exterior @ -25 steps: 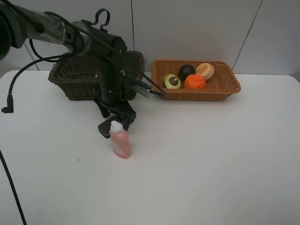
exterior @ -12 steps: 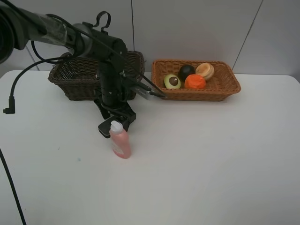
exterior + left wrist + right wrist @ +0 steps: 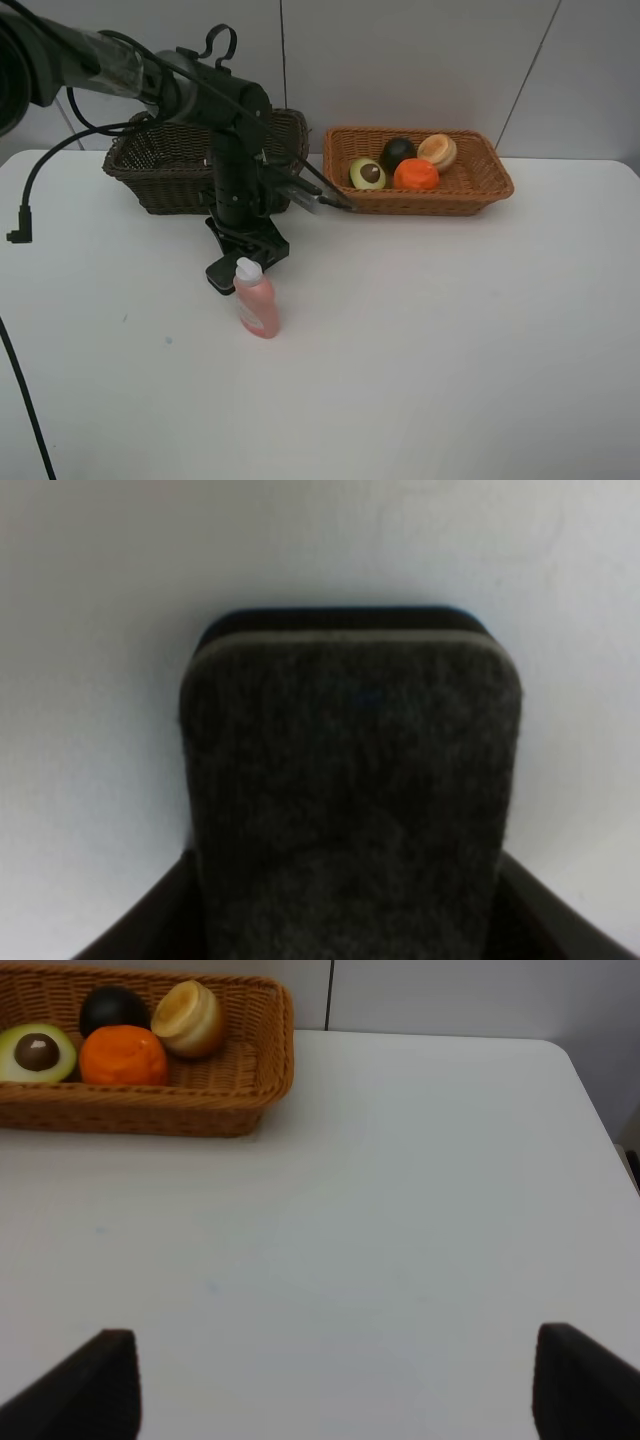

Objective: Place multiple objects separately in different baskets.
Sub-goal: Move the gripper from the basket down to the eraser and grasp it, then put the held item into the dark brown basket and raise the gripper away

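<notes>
Bench: white bench (image 3: 450,340), grey wall behind.
Bottle: pink bottle (image 3: 257,303) stands upright, just in front of left fingers (image 3: 240,262).
Left fingers: cannot tell if gripping.
Right fingers (image 3: 330,1385): spread wide, empty, far away.

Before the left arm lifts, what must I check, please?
1. Bottle upright on table: ok.
2. Left fingers gripping the bottle: cannot tell; they are just behind it, but the wrist view is blocked.
3. Room in dark basket: cannot tell, arm hides the inside.
4. Fruits all in tan basket: ok.
5. Right fingers open, away from the bottle: ok.
</notes>
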You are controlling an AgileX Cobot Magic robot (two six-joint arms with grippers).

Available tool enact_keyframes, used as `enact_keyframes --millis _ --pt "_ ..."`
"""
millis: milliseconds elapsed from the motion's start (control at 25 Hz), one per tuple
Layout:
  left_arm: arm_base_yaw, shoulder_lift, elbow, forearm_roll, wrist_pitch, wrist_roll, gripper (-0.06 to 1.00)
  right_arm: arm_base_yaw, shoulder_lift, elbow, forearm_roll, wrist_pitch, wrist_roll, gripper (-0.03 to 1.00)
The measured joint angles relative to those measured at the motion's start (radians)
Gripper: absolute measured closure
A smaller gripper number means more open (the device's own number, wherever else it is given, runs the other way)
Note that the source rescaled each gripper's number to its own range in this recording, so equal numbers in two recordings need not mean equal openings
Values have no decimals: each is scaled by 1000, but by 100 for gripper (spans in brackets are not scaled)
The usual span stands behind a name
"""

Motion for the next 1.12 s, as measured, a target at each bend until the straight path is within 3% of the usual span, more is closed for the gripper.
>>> enact_keyframes --millis 600,1120 --pt "0 -16 -76 6 65 0 56 0 0 0 0 0 0 -2" --pt "0 -263 -146 7 130 0 56 0 0 0 0 0 0 -2"
